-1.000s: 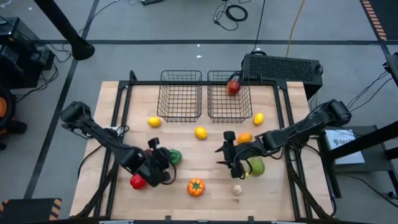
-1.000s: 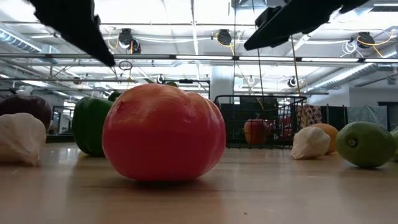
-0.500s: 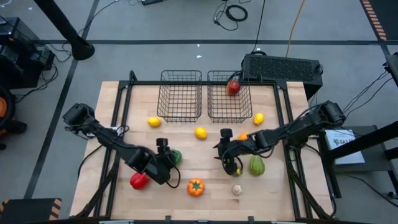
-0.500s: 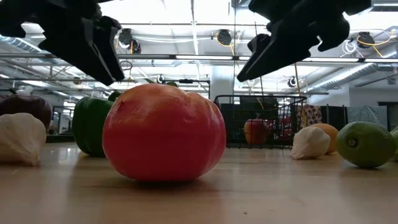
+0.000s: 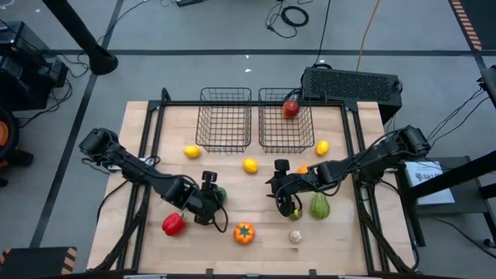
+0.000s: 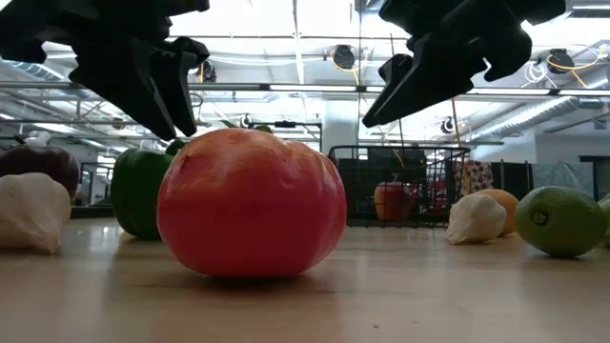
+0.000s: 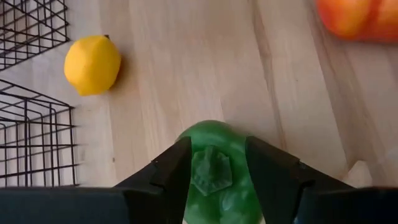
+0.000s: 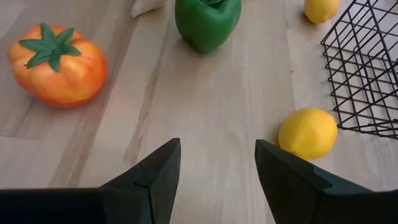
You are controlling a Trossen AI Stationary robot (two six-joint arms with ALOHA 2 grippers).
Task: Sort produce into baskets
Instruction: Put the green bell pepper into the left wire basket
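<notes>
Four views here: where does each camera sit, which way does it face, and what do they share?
High: overhead, straight down; both arms, baskets.
Low: table height, level; red tomato, grippers above.
Left wrist: left gripper fingers straddle green pepper.
Right wrist: right gripper open over bare wood.
Shared: both wrist views show the green pepper and a lemon.

We count two wire baskets, three lemons, one green pepper and one red pepper.

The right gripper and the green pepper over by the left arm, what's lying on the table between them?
Nothing: in the right wrist view, bare wood runs from the open right gripper to the green pepper. A lemon and the orange tomato sit off to either side.
</notes>
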